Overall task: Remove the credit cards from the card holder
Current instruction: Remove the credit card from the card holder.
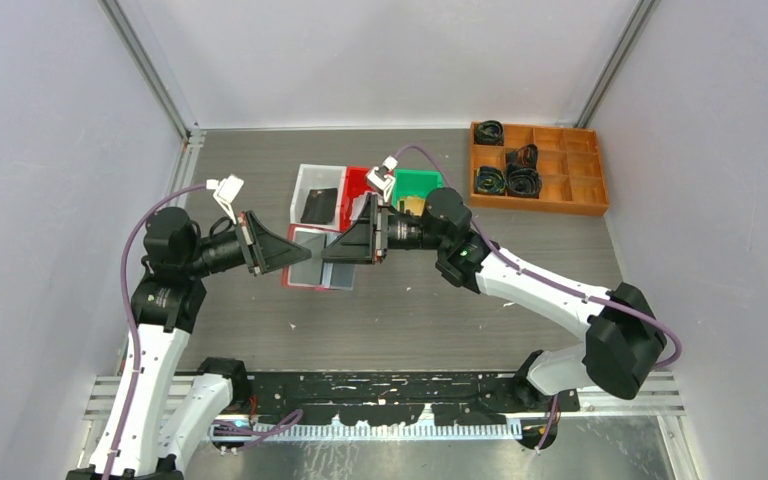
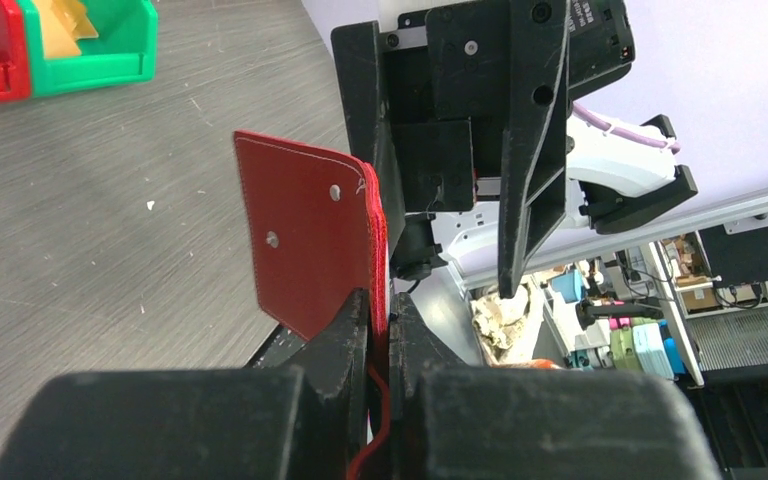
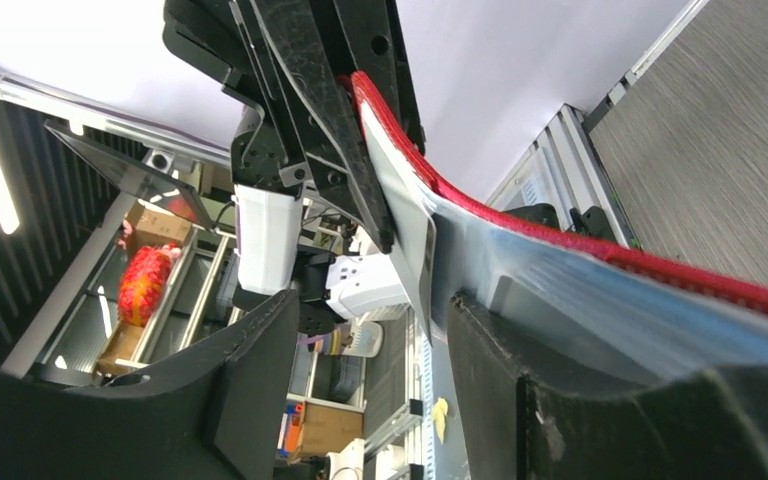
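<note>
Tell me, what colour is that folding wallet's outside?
Red leather-like card holder, clearest in left wrist view.

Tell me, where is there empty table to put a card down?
The biggest bare patch is the table between the card holder and the arm bases. A smaller strip lies behind the white bin, by the back wall. It is crowded where the left pincer and right pincer meet before that bin.
</note>
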Robot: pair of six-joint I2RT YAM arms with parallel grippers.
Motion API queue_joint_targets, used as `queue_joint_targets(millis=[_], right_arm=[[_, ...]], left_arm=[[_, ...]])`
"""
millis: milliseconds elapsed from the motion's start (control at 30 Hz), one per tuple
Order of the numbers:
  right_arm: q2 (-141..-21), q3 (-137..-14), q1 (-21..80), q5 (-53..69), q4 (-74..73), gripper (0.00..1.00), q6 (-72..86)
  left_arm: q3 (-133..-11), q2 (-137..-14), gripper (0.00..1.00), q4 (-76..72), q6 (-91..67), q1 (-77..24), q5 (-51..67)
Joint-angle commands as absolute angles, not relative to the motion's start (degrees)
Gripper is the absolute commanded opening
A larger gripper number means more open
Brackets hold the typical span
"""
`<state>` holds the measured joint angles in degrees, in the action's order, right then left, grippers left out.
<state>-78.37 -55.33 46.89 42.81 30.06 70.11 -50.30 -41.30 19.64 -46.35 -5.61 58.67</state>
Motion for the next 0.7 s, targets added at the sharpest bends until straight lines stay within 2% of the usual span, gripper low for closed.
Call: queue_joint_targets(millis=[0, 133, 333, 500, 600, 667], right_arm=[[-76.7, -57.8, 47.3, 43.4, 26.7, 0.61, 64.9], [-76.2, -60.3, 47.5, 42.7, 18.7, 0.61, 59.8], [-78.2, -62.7, 49.0, 42.3, 21.7, 0.57, 60.9], [-80.5, -62.5, 49.8, 44.1, 35.4, 0.42, 69.3], [-80.1, -61.5, 49.8, 44.3, 38.5, 0.32, 71.1], [-79.3, -60.3, 49.8, 44.3, 39.0, 0.26, 71.1]], left_arm=[[-51.9, -40.7, 0.00, 12.5, -49.6, -5.4, 61.1], [-52.3, -40.6, 0.00, 11.7, -50.5, -5.4, 61.6], [-51.5, -40.4, 0.00, 9.8, -52.7, -5.4, 61.4], [-51.1, -40.3, 0.00, 10.6, -51.8, -5.4, 61.6], [-51.5, -40.5, 0.00, 11.6, -51.0, -5.3, 61.4], [-51.8, -40.6, 0.06, 11.7, -51.1, -5.3, 61.6]])
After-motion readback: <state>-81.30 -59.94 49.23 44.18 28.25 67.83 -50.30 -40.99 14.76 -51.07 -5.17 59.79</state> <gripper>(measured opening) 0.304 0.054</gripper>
